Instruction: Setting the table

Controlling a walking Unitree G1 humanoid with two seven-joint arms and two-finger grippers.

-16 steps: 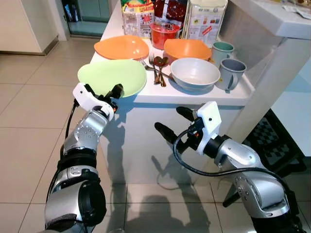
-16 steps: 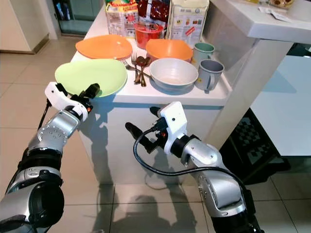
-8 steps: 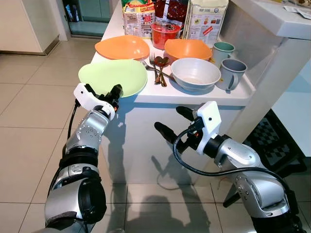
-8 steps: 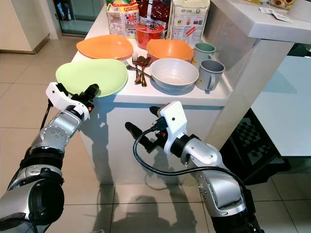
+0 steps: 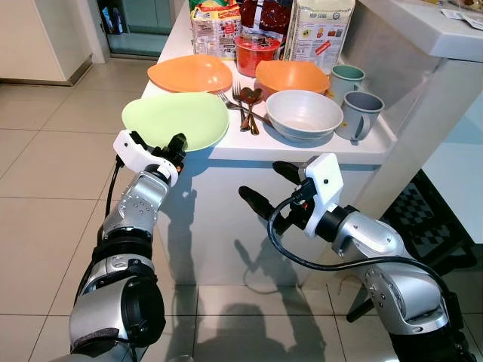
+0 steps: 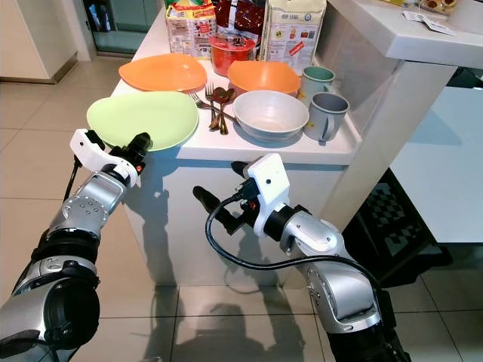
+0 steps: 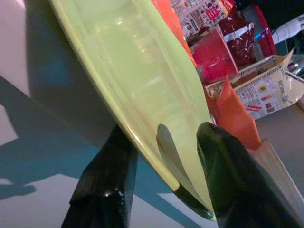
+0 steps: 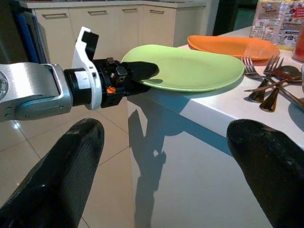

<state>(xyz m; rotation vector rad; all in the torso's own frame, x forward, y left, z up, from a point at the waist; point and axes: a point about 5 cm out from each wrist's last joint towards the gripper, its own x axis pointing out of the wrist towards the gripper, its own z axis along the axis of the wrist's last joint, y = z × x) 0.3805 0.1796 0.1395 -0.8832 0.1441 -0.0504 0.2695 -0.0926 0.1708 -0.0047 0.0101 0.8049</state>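
The left gripper point(image 5: 175, 145) is at the near left edge of the white counter point(image 5: 302, 147), with its two black fingers point(image 7: 228, 175) on either side of the rim of the green plate point(image 5: 175, 119), one above and one under. They look still open around the rim (the left wrist view shows the plate's edge passing between them). The green plate lies at the counter's left front corner, partly over the edge.

The right gripper point(image 5: 266, 185) hangs in front of the counter, a little higher than its top, fingers wide apart and holding nothing.

Behind the green plate is an orange plate point(image 5: 189, 73). To the right, approx. in the middle, forks and spoons point(image 5: 245, 102) lie together, then a white bowl point(image 5: 303, 113), an orange bowl point(image 5: 290, 76) and two mugs point(image 5: 359, 113). Food packages point(image 5: 266, 23) stand at the back.
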